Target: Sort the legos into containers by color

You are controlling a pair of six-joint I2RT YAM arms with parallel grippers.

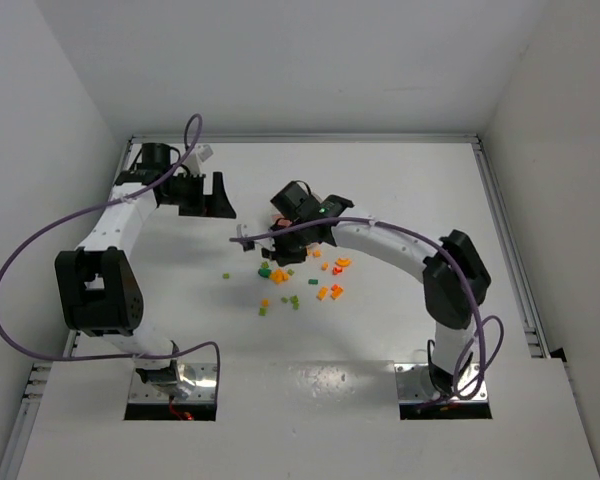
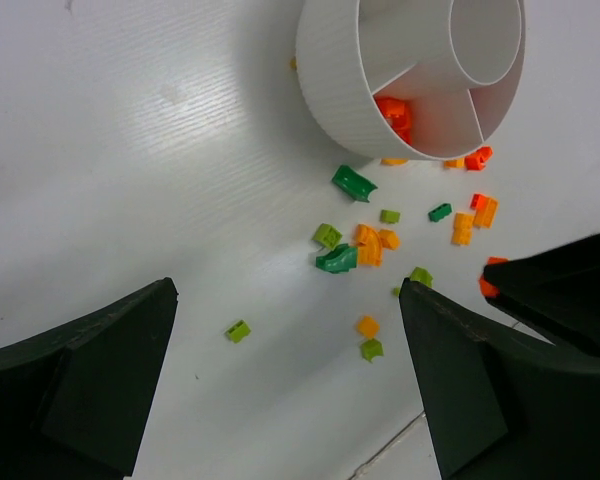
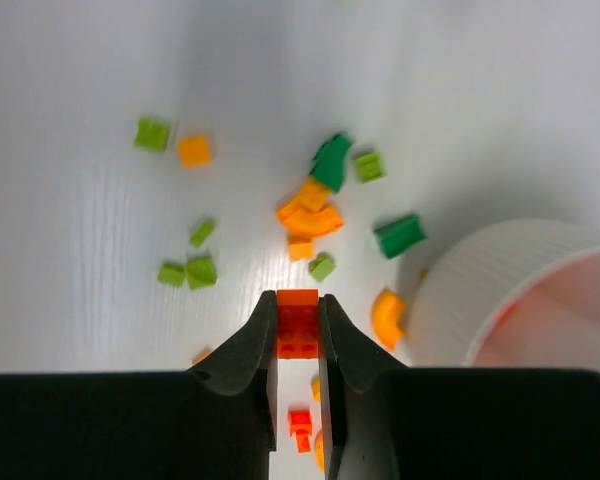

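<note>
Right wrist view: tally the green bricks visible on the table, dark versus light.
Dark green bricks: 2
Light green bricks: 6
Total: 8

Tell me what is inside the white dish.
Red legos lie in one wedge of the white dish. What shows of the central cup looks bare. The other sections run out of frame or hide behind walls.

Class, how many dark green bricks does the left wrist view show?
3 dark green bricks: a curved one just below the dish, another beside the orange cluster, a small one to the right. The dish or fingers may hide more.
</note>
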